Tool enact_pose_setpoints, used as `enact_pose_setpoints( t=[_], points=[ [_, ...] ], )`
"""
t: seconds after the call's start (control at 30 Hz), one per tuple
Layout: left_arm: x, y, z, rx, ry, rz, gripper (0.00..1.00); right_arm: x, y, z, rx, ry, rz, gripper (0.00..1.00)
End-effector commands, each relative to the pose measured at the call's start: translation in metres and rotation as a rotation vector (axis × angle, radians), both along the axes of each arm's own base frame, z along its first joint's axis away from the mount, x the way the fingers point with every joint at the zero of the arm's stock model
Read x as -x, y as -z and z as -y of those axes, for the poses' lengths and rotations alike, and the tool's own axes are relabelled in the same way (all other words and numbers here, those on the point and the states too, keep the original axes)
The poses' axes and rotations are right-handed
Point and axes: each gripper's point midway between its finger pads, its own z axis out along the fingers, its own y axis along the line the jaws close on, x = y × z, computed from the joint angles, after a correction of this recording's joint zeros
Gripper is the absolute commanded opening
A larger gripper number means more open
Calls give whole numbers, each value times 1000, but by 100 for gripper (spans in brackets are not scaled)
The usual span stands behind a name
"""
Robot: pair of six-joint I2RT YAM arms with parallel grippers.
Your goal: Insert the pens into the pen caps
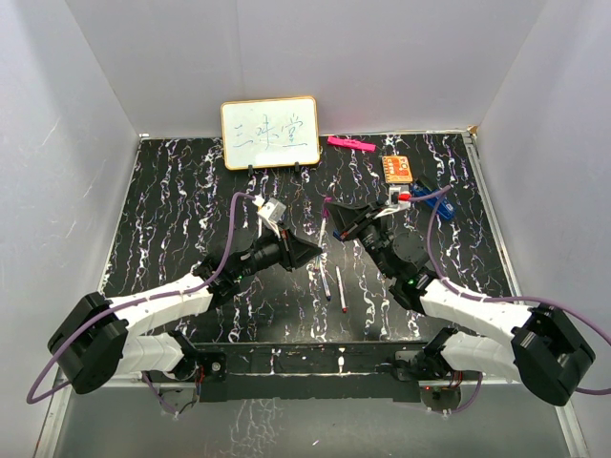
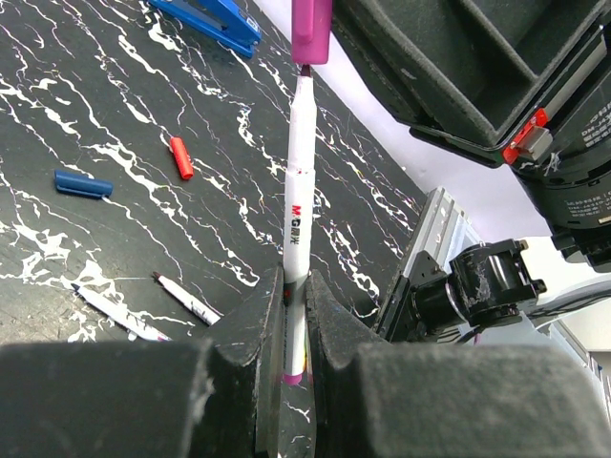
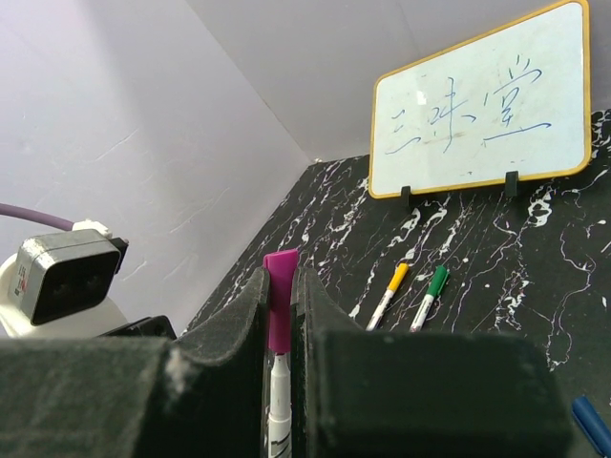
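My left gripper (image 2: 294,286) is shut on the lower end of a white pen (image 2: 296,219), which points away from it. My right gripper (image 3: 280,281) is shut on the purple pen cap (image 3: 280,296). The pen's dark tip sits at the cap's mouth (image 2: 311,29), and its narrow neck (image 3: 279,382) shows below the cap. In the top view the two grippers (image 1: 310,251) (image 1: 344,221) meet above the table's middle. Two uncapped pens (image 2: 186,298) (image 2: 119,313) lie on the table, with a red cap (image 2: 181,157) and a blue cap (image 2: 83,183) near them.
A yellow-capped pen (image 3: 387,296) and a green-capped pen (image 3: 428,298) lie in front of the small whiteboard (image 1: 270,134). A pink marker (image 1: 350,144), an orange card (image 1: 397,169) and a blue object (image 1: 439,202) are at the back right. Grey walls enclose the table.
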Motion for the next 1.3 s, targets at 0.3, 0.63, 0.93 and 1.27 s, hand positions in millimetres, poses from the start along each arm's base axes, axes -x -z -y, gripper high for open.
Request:
enact_pose_setpoints(
  t=[0.3, 0.63, 0.93, 1.27],
  points=[
    [-1, -16, 0, 37, -6, 46, 0, 5, -1, -10, -23, -42, 6, 0],
    [-11, -21, -8, 46, -80, 74, 0, 11, 9, -15, -9, -74, -22, 0],
    [-23, -44, 1, 69, -89, 142, 0, 14, 26, -25, 40, -114, -63, 0],
    [-43, -77, -4, 92, -181, 236, 0, 14, 48, -35, 131, -148, -123, 0]
  ],
)
